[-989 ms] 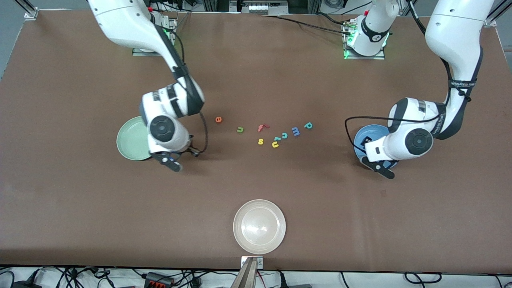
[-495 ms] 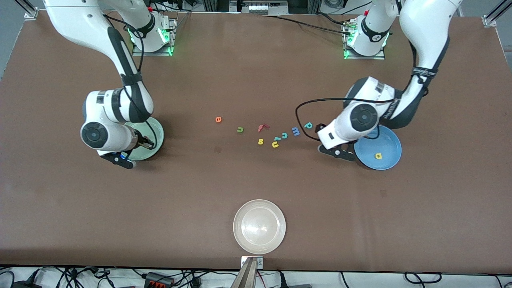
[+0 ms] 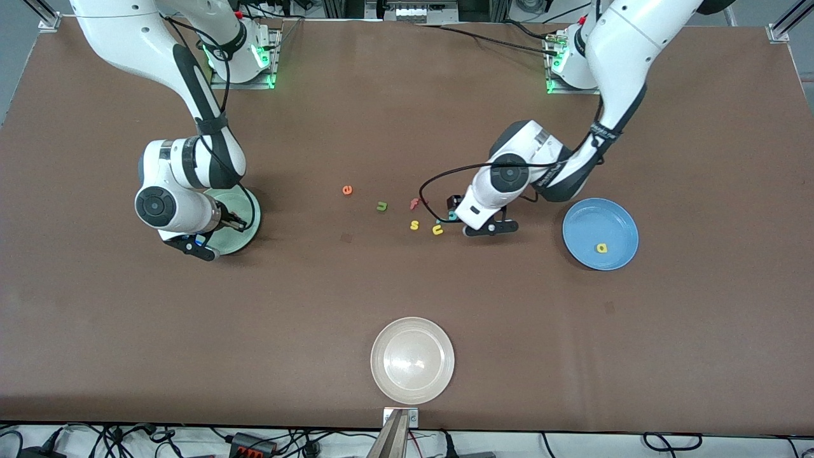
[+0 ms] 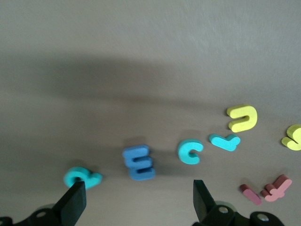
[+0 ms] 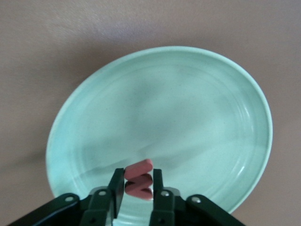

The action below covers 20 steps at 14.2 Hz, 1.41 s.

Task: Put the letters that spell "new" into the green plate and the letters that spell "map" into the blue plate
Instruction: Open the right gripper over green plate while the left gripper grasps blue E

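Tabletop: brown mat [image 3: 407,127] fills my front view, with cables along the edge nearest the camera.
Beige plate: round whitish-beige shallow plate [image 3: 412,343], nearest the front camera.
Green plate: round pale mint-green plate [image 3: 247,219] toward the right arm's end, half hidden under that wrist; my right wrist view shows its whole basin [image 5: 164,108].
Blue plate: round sky-blue plate [image 3: 591,219] toward the left arm's end, yellow "a" [image 3: 601,248] lying in it.
Right gripper [image 5: 137,188]: over the green plate, fingers narrow, pinching the pinkish-red "w" [image 5: 138,181], which only the wrist view shows.
Left gripper [image 4: 137,202]: fingers wide, holding nothing, over the blue "m" [image 4: 139,162].
Hidden from front: "m" and teal "p" [image 4: 82,178] sit under the left arm.
Loose letters: orange "e" [image 3: 347,189], dark green "n" [image 3: 381,206], red "f" [image 3: 416,203], yellow "s" [image 3: 414,224], yellow "u" [image 3: 437,229], teal "c" [image 4: 189,151].
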Available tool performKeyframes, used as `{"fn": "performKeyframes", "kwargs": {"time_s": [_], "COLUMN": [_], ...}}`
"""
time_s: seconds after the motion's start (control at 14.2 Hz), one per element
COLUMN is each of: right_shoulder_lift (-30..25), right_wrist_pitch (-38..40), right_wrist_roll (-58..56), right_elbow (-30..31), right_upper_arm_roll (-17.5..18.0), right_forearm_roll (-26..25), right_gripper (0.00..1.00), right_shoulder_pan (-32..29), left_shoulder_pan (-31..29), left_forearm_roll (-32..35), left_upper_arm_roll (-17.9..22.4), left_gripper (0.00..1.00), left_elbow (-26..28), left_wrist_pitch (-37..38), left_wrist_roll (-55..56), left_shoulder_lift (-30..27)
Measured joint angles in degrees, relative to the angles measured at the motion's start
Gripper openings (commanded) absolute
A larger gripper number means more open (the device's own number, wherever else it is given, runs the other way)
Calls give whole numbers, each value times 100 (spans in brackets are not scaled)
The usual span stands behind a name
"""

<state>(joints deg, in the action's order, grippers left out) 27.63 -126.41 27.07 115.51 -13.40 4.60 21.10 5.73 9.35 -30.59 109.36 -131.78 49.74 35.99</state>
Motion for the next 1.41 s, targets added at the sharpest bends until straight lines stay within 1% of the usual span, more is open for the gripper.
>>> {"fn": "performKeyframes", "kwargs": {"time_s": [0.07,0.14,0.28,0.35,0.42,0.57,0.71,0.78,0.85,0.92,0.99,1.06,1.2,1.34,1.41], "right_shoulder_lift": [-15,-66,-301,-453,-580,-695,-682,-656,-605,-529,-426,-309,-35,170,224], "right_wrist_pitch": [4,43,331,463,547,575,421,277,104,-90,-304,-528,-1013,-1302,-1335], "right_wrist_roll": [0,-1,-19,-42,-65,-72,-68,-68,-67,-66,-63,-63,-44,8,93], "right_elbow": [-7,-33,-133,-154,-149,-133,-110,-83,-59,-38,-20,-9,-3,-2,0], "right_upper_arm_roll": [0,2,48,128,268,741,1176,1298,1357,1371,1379,1386,1392,1392,1391], "right_forearm_roll": [0,0,6,13,17,19,19,19,19,19,19,19,19,20,20], "right_gripper": [100,100,100,100,100,100,100,100,100,100,100,100,91,91,91], "right_shoulder_pan": [1,4,34,70,112,177,275,372,520,687,851,1000,1301,1477,1521], "left_shoulder_pan": [4,0,-35,-68,-92,-94,-85,-84,-80,-78,-81,-97,-98,-100,-111], "left_forearm_roll": [0,0,123,206,223,233,236,236,236,236,242,244,244,247,300], "left_upper_arm_roll": [5,24,57,58,59,59,58,59,59,58,60,59,58,59,60], "left_gripper": [73,69,63,56,51,50,48,39,35,18,9,7,4,5,5], "left_elbow": [-1,-1,-2,-3,-3,-2,0,0,0,0,-2,-3,-4,-30,-95], "left_wrist_pitch": [-23,-30,-51,-63,-69,-79,-186,-241,-296,-339,-347,-332,-333,-275,-98], "left_wrist_roll": [51,64,68,72,72,72,72,72,72,72,72,71,71,68,29], "left_shoulder_lift": [48,71,92,100,106,130,165,191,227,264,287,276,278,273,252]}}
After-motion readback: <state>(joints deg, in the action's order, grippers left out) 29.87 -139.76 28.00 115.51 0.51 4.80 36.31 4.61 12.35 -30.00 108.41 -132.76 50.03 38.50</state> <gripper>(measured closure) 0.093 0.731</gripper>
